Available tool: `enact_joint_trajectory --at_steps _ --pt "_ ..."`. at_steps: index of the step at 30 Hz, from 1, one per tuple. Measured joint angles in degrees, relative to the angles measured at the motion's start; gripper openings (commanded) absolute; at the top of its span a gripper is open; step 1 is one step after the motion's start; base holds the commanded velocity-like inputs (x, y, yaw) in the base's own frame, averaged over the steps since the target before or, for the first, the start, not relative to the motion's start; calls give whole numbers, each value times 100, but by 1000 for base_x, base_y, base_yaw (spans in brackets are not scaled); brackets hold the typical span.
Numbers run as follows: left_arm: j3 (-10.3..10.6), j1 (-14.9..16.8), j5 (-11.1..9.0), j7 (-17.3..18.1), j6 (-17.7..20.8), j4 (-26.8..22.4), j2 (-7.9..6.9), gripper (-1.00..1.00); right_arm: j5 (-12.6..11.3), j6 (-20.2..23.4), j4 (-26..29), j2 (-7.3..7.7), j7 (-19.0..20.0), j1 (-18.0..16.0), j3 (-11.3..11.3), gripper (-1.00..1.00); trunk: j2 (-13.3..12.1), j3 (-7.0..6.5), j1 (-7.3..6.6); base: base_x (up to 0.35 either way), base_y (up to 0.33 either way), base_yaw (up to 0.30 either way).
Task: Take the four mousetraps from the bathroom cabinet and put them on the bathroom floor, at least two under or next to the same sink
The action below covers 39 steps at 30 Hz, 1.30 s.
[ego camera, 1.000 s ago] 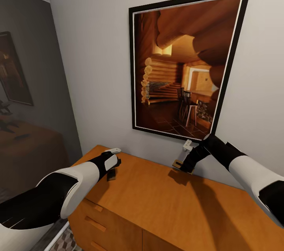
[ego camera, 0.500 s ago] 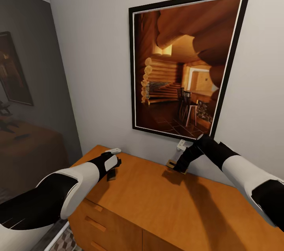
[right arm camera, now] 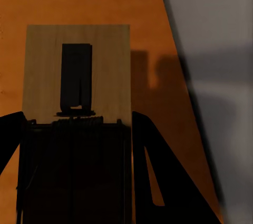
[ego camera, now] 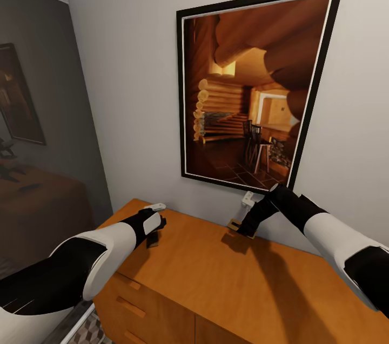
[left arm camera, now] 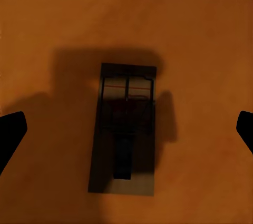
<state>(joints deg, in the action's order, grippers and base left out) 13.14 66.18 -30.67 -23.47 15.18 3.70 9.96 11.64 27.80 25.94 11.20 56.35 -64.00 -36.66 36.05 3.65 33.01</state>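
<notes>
One mousetrap [left arm camera: 126, 129], a small wooden board with dark metal parts, lies flat on the orange-brown cabinet [ego camera: 227, 284] top near its left end. My left gripper [left arm camera: 126, 132] hovers straight above it, open, one fingertip far out on each side. In the head view the left gripper [ego camera: 153, 233] sits over that corner. A second mousetrap [right arm camera: 79, 71] is clamped between the black fingers [right arm camera: 153, 171] of my right gripper [ego camera: 240, 227], held just above the cabinet's back edge near the wall. That mousetrap [ego camera: 233, 223] casts a shadow on the wood below.
A large black-framed picture [ego camera: 254, 85] of a log cabin interior hangs on the grey wall behind the cabinet. A dark reflective panel [ego camera: 38, 117] stands at the left. Drawer fronts with handles [ego camera: 131, 307] face me, and a patch of patterned floor [ego camera: 89, 333] shows below.
My right gripper has carried its mousetrap a little to the left along the wall during the first half second, then held still. The left arm has not moved.
</notes>
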Motion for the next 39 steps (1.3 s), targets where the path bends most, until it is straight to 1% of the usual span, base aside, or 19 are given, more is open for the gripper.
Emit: enact_joint_trajectory --at_steps 9,31,39 --pt "0 0 1 0 11 0 0 100 0 0 0 0 0 1 0 -100 0 0 0 0 0 0" --pt "0 0 1 -5 20 3 0 100 0 8 0 0 0 -3 0 -100 883 396 483 0 0 0" --pt "0 0 12 -56 20 6 0 100 0 9 0 0 0 -2 0 -100 1204 540 659 0 0 0"
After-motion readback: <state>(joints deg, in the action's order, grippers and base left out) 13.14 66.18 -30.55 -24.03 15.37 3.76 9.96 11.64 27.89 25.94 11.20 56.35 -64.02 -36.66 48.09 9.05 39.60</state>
